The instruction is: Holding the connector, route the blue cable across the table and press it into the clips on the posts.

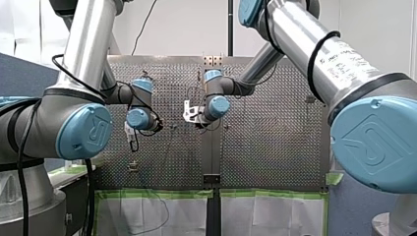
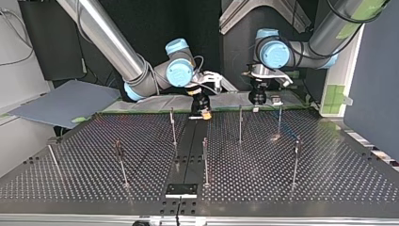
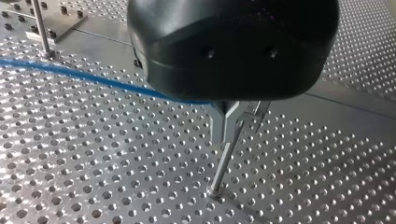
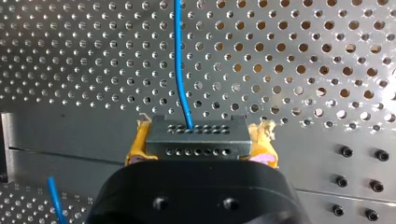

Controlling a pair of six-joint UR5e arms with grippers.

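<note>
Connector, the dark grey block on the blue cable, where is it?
The dark grey connector block is clamped between my right gripper's yellow pads, at the far edge of the perforated table near its middle seam in the top view.

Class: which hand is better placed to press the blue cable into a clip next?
Left, probably: my left hand is right over a post, the blue cable running to it. My right hand is clamped on the connector.

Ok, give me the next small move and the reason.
Probably ease my left gripper down to press the blue cable onto the post beneath it: the cable reaches that gripper right at the post's top, and my right gripper clamps the connector.
</note>
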